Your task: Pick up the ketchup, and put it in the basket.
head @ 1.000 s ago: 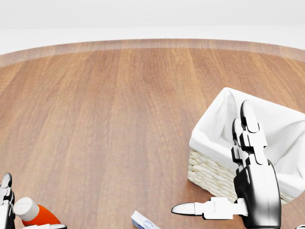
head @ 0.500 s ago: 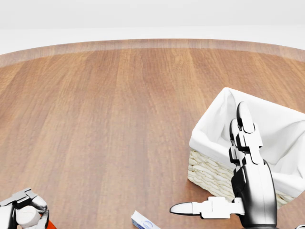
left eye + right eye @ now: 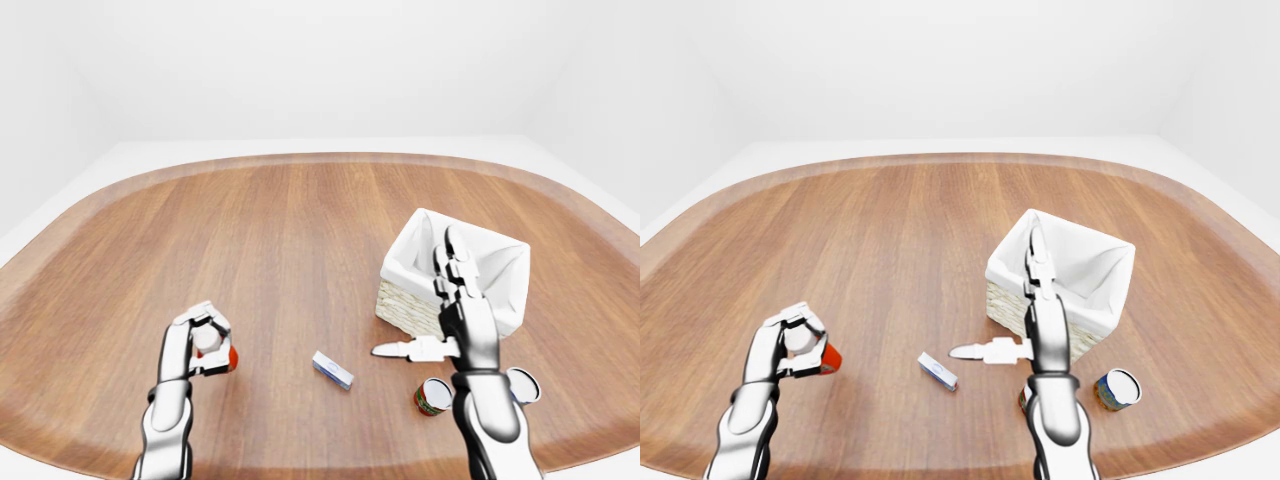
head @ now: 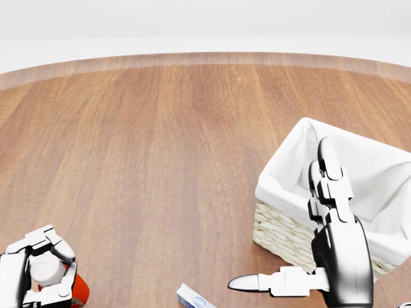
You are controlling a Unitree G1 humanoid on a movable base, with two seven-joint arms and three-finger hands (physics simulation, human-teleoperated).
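The ketchup (image 3: 228,358), a red bottle with a white cap, is in my left hand (image 3: 205,335), whose fingers are shut round its cap end. It shows low at the left of the head view, where the ketchup's (image 4: 78,290) red body pokes out to the right of my left hand (image 4: 42,266). The basket (image 3: 400,305) is wicker with a white cloth liner and stands at the right. My right hand (image 3: 425,310) is open just below the basket, fingers pointing up over its near wall and thumb pointing left. It holds nothing.
A small white and blue box (image 3: 332,369) lies on the wooden table between my hands. A red can (image 3: 432,397) and a blue can (image 3: 1118,389) stand near my right forearm. The table's rounded edge (image 3: 300,470) runs across the top.
My left hand, open beside the lying ketchup a second ago, has shut on it and risen slightly up and right in the head view. My right hand has barely moved.
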